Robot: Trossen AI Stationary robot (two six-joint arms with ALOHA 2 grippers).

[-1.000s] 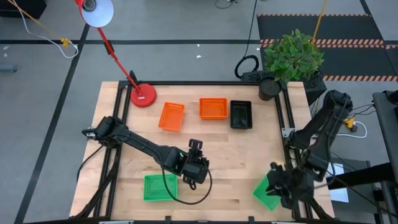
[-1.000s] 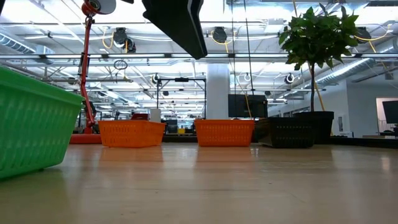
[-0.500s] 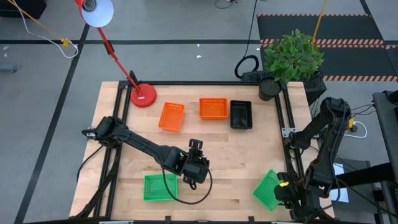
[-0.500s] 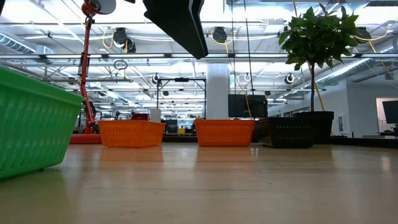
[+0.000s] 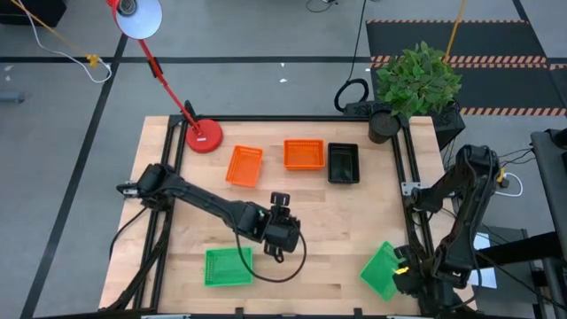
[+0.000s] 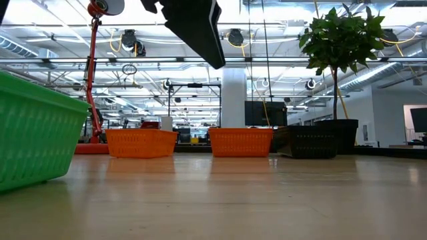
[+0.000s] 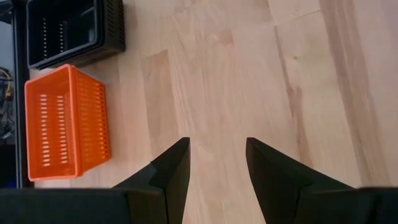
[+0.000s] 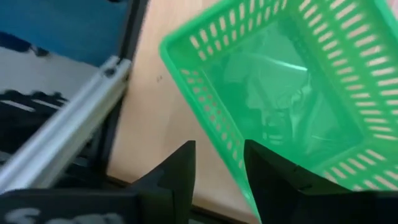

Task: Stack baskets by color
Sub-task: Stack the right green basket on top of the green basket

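Note:
Two orange baskets (image 5: 244, 166) (image 5: 304, 154) and a black basket (image 5: 343, 163) stand in a row at the table's far side. A green basket (image 5: 229, 266) rests flat near the near edge, left of centre. A second green basket (image 5: 381, 270) lies turned askew at the near right corner. My right gripper (image 8: 219, 155) is open over that basket's wall by the table's right edge. My left gripper (image 5: 279, 237) hangs open over bare wood mid-table, nothing between its fingers (image 7: 180, 162). One orange basket (image 7: 65, 124) and the black one (image 7: 68, 28) also appear in the left wrist view. My right gripper comes from above at the green basket's side wall (image 8: 208, 127) near one corner. One finger (image 8: 261, 168) stands inside the basket and the other (image 8: 180, 165) outside it. I cannot tell whether either finger touches the wall.
A red lamp base (image 5: 204, 136) stands at the far left corner and a potted plant (image 5: 416, 80) at the far right. The table's metal frame rail (image 8: 68, 130) runs close beside my right gripper. Bare wood lies between the two green baskets.
My right gripper has gone down and toward the table's near right corner, turning as it went, and now stands at the green basket's outer wall. The green basket has stayed at that corner.

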